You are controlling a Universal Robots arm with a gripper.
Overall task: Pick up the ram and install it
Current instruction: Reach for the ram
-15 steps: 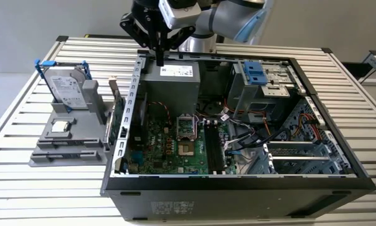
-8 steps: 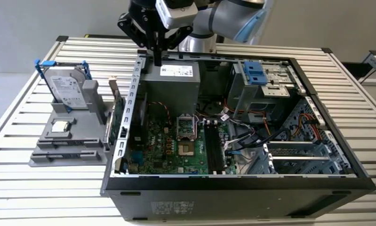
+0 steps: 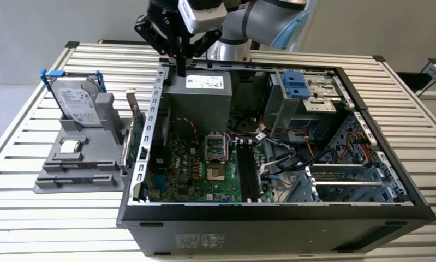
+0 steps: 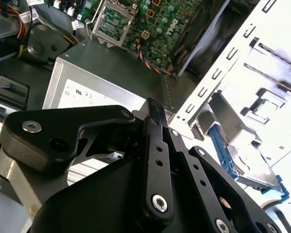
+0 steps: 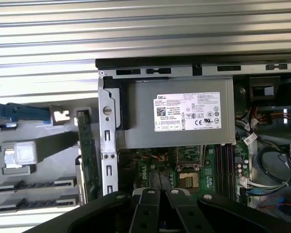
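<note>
Slatted tabletop (image 3: 50,218) carries open computer case (image 3: 276,218). Exterior view: gripper (image 3: 180,70) closed, empty, above power supply (image 3: 199,103); ram (image 3: 78,168) seemingly edge-up in grey holder (image 3: 79,184), long axis left-right, not certain. Second wrist view: gripper (image 4: 154,108) clamped on nothing. First wrist view: ram (image 5: 36,184) well apart from gripper (image 5: 162,193).

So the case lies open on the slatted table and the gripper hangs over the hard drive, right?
Not quite. In the exterior view the gripper hangs over the grey power supply at the edge of the open case, not over the hard drive, which stands in the holder on that view's left. The rest holds.
</note>
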